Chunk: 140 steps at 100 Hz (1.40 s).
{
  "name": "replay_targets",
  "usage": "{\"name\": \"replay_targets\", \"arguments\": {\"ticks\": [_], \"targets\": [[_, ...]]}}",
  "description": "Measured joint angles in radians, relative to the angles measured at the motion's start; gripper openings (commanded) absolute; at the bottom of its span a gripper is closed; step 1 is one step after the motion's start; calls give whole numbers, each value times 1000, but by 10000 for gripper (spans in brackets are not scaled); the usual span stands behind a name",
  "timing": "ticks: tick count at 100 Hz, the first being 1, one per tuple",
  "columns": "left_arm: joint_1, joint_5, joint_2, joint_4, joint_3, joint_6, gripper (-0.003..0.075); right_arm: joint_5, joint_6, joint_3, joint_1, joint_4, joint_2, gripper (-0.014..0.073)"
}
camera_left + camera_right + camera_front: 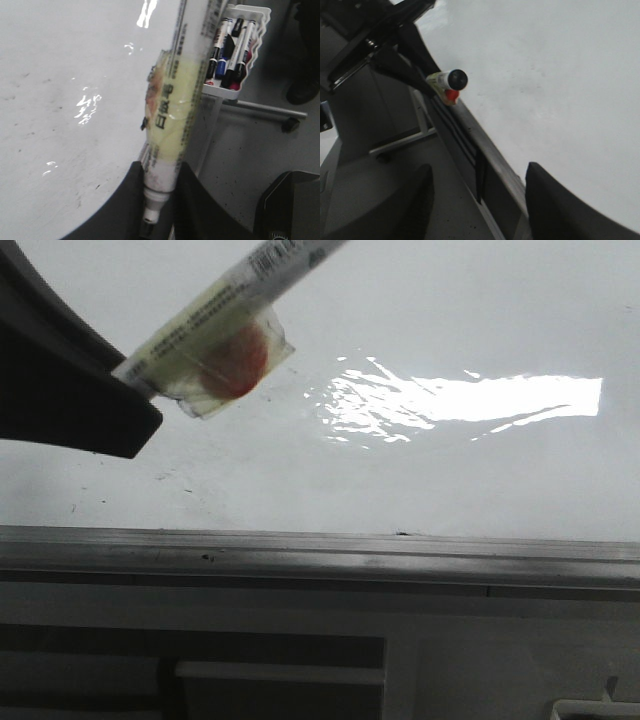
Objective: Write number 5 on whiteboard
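The left gripper, a pair of dark fingers, is clamped on the lower barrel of a white cylindrical whiteboard marker wrapped in a yellowish translucent tape patch with a red-orange spot. In the left wrist view the marker's barrel runs from between the fingers up across the edge of the board; its narrow white end and dark tip sit low between the fingers. In the front view the same marker crosses the upper left of the picture at a slant, its taped section just beyond the dark gripper body. The right gripper has its two dark fingers spread wide apart with nothing between them; it sits over the board's lower rail. The large glossy white whiteboard fills most of the front view, with a strong glare band on its upper right, faint dark specks on its lower left, and a grey metal edge rail along its near side. No drawn number 5 can be made out on the visible board surface. Beside the board, the left wrist view shows a white plastic holder containing several markers with dark and blue caps.
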Motion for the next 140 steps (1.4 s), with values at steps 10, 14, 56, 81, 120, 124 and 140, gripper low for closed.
{"name": "replay_targets", "arguments": {"ticks": [10, 14, 56, 81, 120, 124, 140], "targets": [[0, 24, 0, -22, 0, 73, -20, -26, -47, -33, 80, 23, 88, 367], [0, 26, 0, -32, -2, 96, -20, -47, -58, -47, 109, 28, 124, 367], [0, 32, 0, -69, -6, 145, -20, -149, -82, -172, 274, 37, 379, 367], [0, 34, 0, -71, -6, 147, -20, -167, -82, -180, 286, 39, 467, 367], [0, 34, 0, -75, -6, 147, -20, -207, -82, -180, 312, 81, 496, 363], [0, 34, 0, -82, -6, 147, -20, -207, -82, -180, 312, 89, 499, 349], [0, 34, 0, -117, -6, 147, -20, -207, -82, -180, 312, 113, 501, 190]]}}
